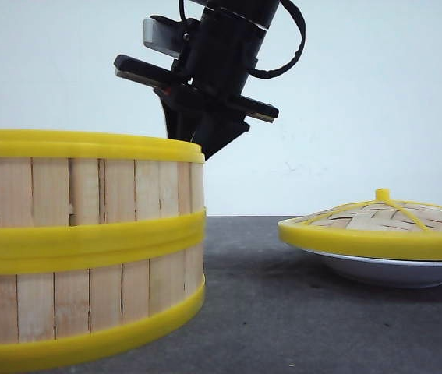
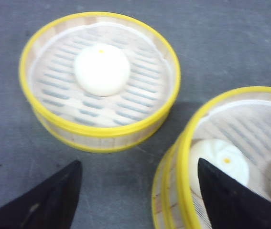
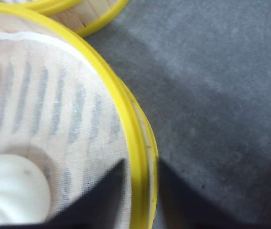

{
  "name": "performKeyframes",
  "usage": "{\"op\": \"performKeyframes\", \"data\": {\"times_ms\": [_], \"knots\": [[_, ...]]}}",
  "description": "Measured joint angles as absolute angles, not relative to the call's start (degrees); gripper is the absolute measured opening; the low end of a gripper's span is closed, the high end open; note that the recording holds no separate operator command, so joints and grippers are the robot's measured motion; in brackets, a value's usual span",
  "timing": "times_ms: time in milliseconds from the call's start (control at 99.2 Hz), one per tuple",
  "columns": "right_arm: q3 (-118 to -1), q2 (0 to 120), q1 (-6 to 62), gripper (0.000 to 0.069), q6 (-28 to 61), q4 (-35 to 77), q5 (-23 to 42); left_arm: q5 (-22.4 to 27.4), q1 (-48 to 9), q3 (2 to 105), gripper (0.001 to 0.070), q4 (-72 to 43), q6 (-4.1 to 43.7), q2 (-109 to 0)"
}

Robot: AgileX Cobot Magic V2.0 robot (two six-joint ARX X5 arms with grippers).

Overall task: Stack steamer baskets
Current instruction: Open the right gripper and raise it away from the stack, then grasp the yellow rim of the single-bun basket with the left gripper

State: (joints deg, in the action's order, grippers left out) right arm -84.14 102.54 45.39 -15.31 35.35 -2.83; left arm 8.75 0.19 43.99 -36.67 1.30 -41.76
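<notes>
A dark grey surface (image 1: 298, 312) runs to a white wall. Ahead, two steamer baskets (image 1: 80, 249) stand stacked at the left; a woven lid (image 1: 380, 222) rests on a white plate (image 1: 392, 271) at the right. My left pincer (image 2: 135, 191) hangs released between a single basket (image 2: 99, 78) holding a bun (image 2: 102, 69) and the stack. My right pincer (image 3: 140, 191) is clenched on the top basket's rim (image 3: 137, 138).

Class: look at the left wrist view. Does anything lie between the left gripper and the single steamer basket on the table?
Nothing visible does. Only bare grey table separates the left gripper from the single basket; the two-basket stack sits off to one side.
</notes>
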Motion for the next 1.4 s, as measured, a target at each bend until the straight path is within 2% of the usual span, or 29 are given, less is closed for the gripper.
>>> {"op": "performKeyframes", "data": {"times_ms": [50,91,202,383,605,887,1200,1270,1402], "knots": [[-84.14,101.3,45.32,0.0366,-15.31,35.38,-2.83,8.4,0.67,43.99,0.0468,-35.88,1.52,-42.19],[-84.14,99.79,45.28,0.0424,-15.31,35.38,-2.83,8.16,1.21,43.99,0.0468,-35.0,1.67,-42.87],[-84.34,94.13,44.99,0.0479,-15.11,36.36,-3.95,7.9,2.9,44.93,0.0468,-34.09,2.09,-46.44],[-84.62,84.16,42.61,0.0491,-12.53,44.31,-5.61,7.88,6.22,49.52,0.0468,-30.5,2.35,-54.94],[-84.38,76.05,35.33,0.0491,-10.17,56.88,0.1,7.86,9.56,54.96,0.0468,-27.05,2.35,-67.2],[-75.22,66.13,27.62,0.0491,-8.91,60.86,1.43,7.81,12.43,60.27,0.0468,-23.66,2.35,-82.78],[-65.28,57.63,26.63,0.0491,-10.46,62.59,1.52,7.84,12.64,64.01,0.0465,-22.87,2.35,-95.48],[-64.27,56.77,26.63,0.0491,-11.07,62.78,1.52,7.84,12.64,64.51,0.0416,-22.9,2.33,-96.92],[-64.14,56.38,26.61,0.0491,-12.08,63.4,1.52,7.6,12.64,64.62,0.0219,-22.85,2.33,-98.0]]}}
